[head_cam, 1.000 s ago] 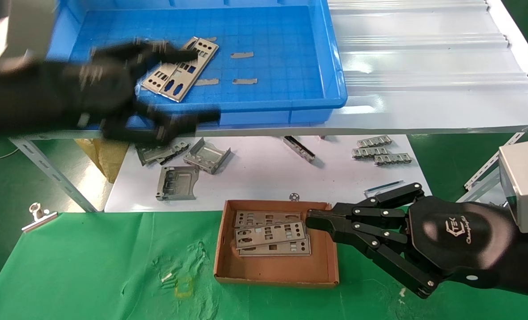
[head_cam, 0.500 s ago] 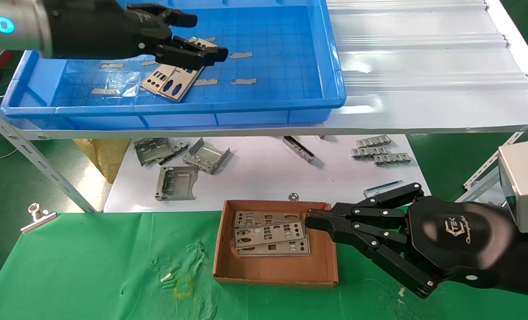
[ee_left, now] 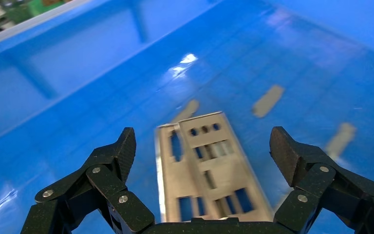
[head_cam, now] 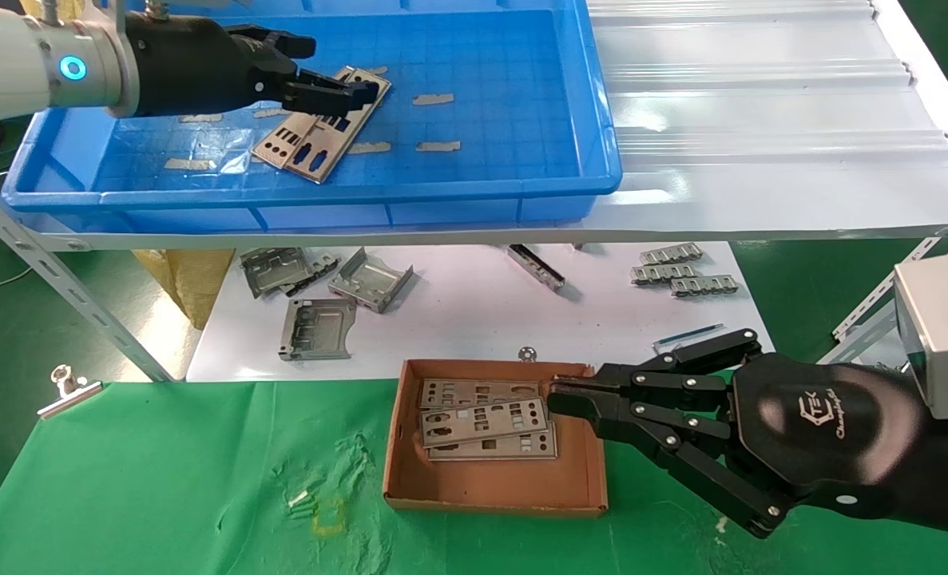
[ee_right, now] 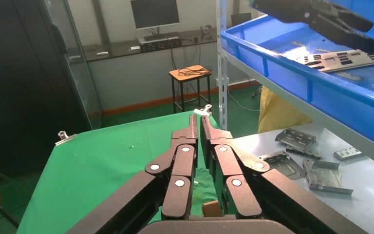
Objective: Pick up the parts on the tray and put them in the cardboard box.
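Observation:
Two overlapping silvery plates (head_cam: 314,132) lie on the floor of the blue tray (head_cam: 481,192) at its left-middle. My left gripper (head_cam: 342,70) is open and hovers just above their far end. In the left wrist view the plates (ee_left: 209,170) lie between the spread fingers of the left gripper (ee_left: 204,146), which hold nothing. Three plates (head_cam: 485,419) lie stacked in the cardboard box (head_cam: 497,479) on the green cloth. My right gripper (head_cam: 557,397) is shut and empty, its tip at the box's right rim; it also shows in the right wrist view (ee_right: 198,119).
Tan tape scraps (head_cam: 434,100) lie on the tray floor. Under the shelf, grey brackets (head_cam: 314,327) and ridged strips (head_cam: 685,271) lie on a white board. A white corrugated sheet (head_cam: 761,120) lies right of the tray. A slanted shelf brace (head_cam: 74,303) and binder clip (head_cam: 66,387) are at left.
My left arm has moved from in front of the tray's front wall and down into the tray, over the plates, then drawn back slightly to the left. The right arm has not moved.

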`<action>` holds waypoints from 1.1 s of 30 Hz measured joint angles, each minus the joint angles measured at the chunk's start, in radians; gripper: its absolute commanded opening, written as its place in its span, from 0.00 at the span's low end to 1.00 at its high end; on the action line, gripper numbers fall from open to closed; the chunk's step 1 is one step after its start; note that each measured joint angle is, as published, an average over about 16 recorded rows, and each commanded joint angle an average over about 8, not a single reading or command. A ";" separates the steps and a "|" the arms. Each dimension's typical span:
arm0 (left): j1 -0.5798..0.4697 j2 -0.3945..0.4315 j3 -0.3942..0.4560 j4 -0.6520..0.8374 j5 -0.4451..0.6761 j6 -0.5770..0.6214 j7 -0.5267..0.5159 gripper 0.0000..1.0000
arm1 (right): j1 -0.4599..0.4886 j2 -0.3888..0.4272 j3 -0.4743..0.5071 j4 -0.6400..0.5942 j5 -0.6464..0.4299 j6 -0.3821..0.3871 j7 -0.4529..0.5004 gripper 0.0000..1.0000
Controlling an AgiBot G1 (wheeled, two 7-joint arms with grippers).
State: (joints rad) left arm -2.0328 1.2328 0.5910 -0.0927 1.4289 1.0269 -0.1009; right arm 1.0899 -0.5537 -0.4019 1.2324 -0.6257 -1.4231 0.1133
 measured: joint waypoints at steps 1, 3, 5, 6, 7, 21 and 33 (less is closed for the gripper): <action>0.000 0.003 0.000 0.008 0.000 -0.010 0.003 1.00 | 0.000 0.000 0.000 0.000 0.000 0.000 0.000 1.00; 0.000 0.009 -0.001 0.022 0.000 -0.026 0.008 1.00 | 0.000 0.000 0.000 0.000 0.000 0.000 0.000 1.00; -0.001 0.013 -0.001 0.032 0.001 -0.039 0.014 1.00 | 0.000 0.000 0.000 0.000 0.000 0.000 0.000 1.00; -0.001 0.015 -0.001 0.036 0.001 -0.042 0.017 1.00 | 0.000 0.000 0.000 0.000 0.000 0.000 0.000 1.00; -0.001 0.017 0.000 0.039 0.002 -0.045 0.020 1.00 | 0.000 0.000 0.000 0.000 0.000 0.000 0.000 1.00; -0.006 0.026 0.001 0.063 0.003 -0.011 0.054 1.00 | 0.000 0.000 0.000 0.000 0.000 0.000 0.000 1.00; -0.007 0.033 0.003 0.080 0.006 0.019 0.057 0.00 | 0.000 0.000 0.000 0.000 0.000 0.000 0.000 1.00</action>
State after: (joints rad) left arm -2.0395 1.2654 0.5945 -0.0127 1.4353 1.0457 -0.0438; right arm 1.0899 -0.5537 -0.4019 1.2324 -0.6256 -1.4230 0.1133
